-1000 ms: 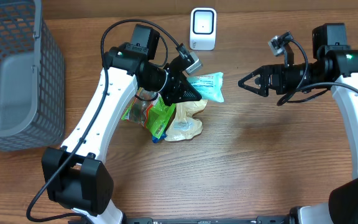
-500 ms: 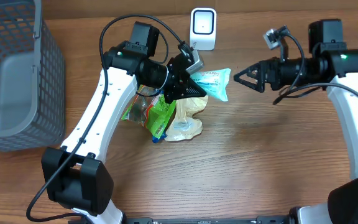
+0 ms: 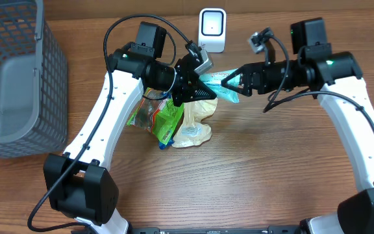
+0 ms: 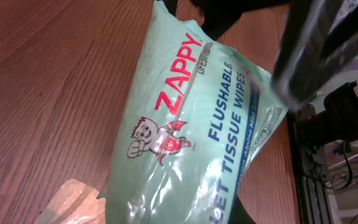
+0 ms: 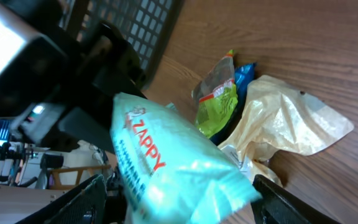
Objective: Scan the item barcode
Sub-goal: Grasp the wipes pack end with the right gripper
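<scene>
Overhead, left gripper (image 3: pixel 203 90) clamped on wipes pack (image 3: pixel 215 82), right gripper (image 3: pixel 228 83) apart astride its free edge

Left tool (image 3: pixel 203 90) tight, right tool (image 3: pixel 230 81) agape

We saw a grey mesh basket (image 3: pixel 49 71) at the left end of the wooden table (image 3: pixel 271 182). Near the middle lay a green packet (image 3: pixel 164 120), touching a crumpled pale yellow bag (image 3: pixel 197 130).
</scene>
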